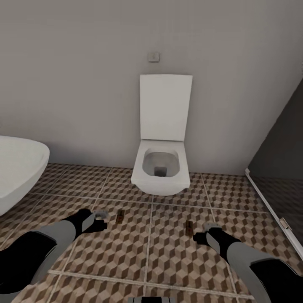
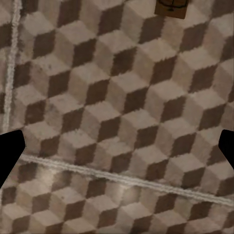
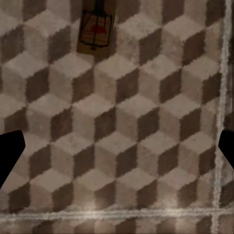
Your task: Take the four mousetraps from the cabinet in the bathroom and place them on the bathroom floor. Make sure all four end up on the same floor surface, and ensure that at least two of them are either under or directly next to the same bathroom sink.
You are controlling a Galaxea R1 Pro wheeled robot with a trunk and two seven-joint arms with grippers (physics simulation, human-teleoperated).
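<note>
Cube-patterned bathroom floor (image 1: 126, 256) runs up to a plain grey wall, and going from the left there is first a rounded white sink (image 1: 17, 168), then the left gripper (image 1: 101, 219), hanging low over the tiles with its jaws wide and nothing between them. Just beside it lies one mousetrap (image 1: 120, 216), flat on the floor; the left wrist view catches that mousetrap's edge (image 2: 171, 8). A white toilet (image 1: 160, 170) with its lid up stands at the wall behind. Further right a second mousetrap (image 1: 189, 228) lies flat near the right gripper (image 1: 201, 235), likewise spread wide and empty. At the far right is a dark glass panel (image 1: 277, 168). The risk, as I judge it, is placement: the sink stands to the left of these traps, but the under-or-beside-the-sink condition may fail, and a low arm swinging away could nudge a trap.
</note>
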